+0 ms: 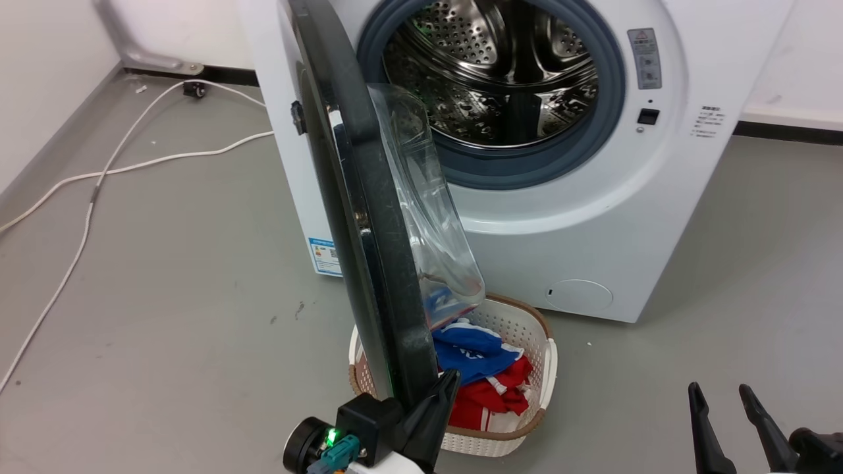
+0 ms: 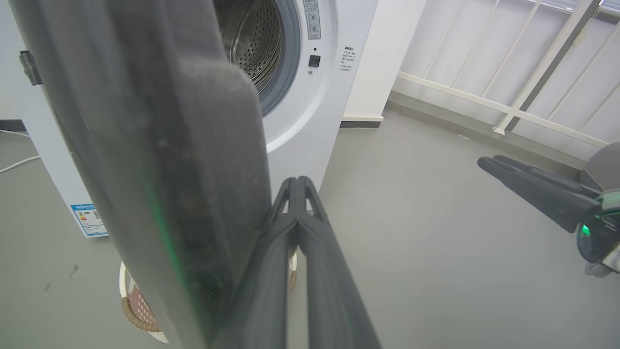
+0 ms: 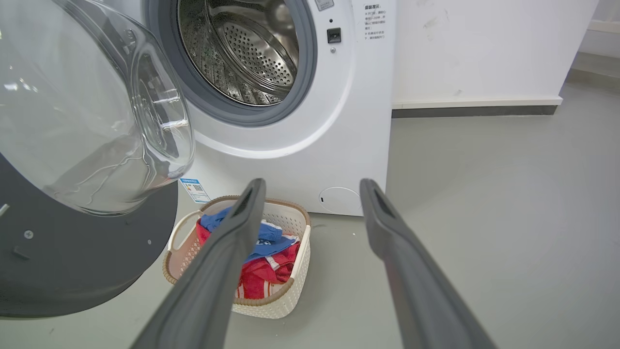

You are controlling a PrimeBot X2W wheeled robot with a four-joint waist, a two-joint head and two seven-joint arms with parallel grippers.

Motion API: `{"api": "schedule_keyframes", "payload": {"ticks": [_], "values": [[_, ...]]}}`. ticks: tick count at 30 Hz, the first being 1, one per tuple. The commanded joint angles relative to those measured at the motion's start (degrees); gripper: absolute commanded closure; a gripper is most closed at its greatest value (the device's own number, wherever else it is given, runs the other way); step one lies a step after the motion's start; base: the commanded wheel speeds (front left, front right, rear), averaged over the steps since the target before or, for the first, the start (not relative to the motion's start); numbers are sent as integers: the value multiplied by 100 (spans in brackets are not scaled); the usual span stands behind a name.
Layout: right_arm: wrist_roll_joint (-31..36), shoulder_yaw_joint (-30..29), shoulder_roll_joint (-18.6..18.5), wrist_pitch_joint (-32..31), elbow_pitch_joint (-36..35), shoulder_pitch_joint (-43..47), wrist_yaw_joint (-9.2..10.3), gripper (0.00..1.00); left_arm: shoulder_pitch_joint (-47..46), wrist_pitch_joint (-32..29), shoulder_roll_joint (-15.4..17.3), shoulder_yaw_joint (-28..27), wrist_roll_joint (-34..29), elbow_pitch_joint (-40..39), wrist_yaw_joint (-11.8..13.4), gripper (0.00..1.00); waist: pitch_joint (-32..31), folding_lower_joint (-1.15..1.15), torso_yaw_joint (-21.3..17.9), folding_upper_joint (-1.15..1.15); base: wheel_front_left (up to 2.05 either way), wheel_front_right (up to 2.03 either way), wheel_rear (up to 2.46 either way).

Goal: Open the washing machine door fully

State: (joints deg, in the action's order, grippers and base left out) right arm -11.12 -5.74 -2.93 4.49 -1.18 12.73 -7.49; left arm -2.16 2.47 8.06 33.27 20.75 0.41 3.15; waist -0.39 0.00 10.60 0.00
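Note:
The white washing machine (image 1: 593, 217) stands ahead with its steel drum exposed. Its black washing machine door (image 1: 369, 263) is swung out about square to the front, edge-on to me, the clear bowl window (image 1: 428, 217) bulging to the right. My left gripper (image 1: 450, 378) is shut with nothing between its fingers, and lies against the door's lower rim on the window side; the left wrist view shows the gripper (image 2: 296, 182) beside the door (image 2: 145, 145). My right gripper (image 1: 718, 390) is open and empty, low at the right, away from the door (image 3: 72, 252).
A white basket (image 1: 540, 368) with blue and red clothes sits on the floor under the door, in front of the machine. White cables (image 1: 99, 178) trail over the grey floor at the left. A white railing (image 2: 508, 111) runs to the machine's right.

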Motion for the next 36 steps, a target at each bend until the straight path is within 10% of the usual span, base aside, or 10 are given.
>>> {"api": "schedule_keyframes", "payload": {"ticks": [1, 36], "values": [[25, 0, 8, 32, 5, -91, 0, 0, 86, 11, 61, -63, 2, -12, 77, 100, 2, 0, 81, 0, 0, 0, 0], [10, 20, 8, 56, 4, -225, -1, 0, -135, 647, 1050, -1885, 585, 554, 681, 100, 200, 0, 1207, 0, 0, 0, 0]]}}
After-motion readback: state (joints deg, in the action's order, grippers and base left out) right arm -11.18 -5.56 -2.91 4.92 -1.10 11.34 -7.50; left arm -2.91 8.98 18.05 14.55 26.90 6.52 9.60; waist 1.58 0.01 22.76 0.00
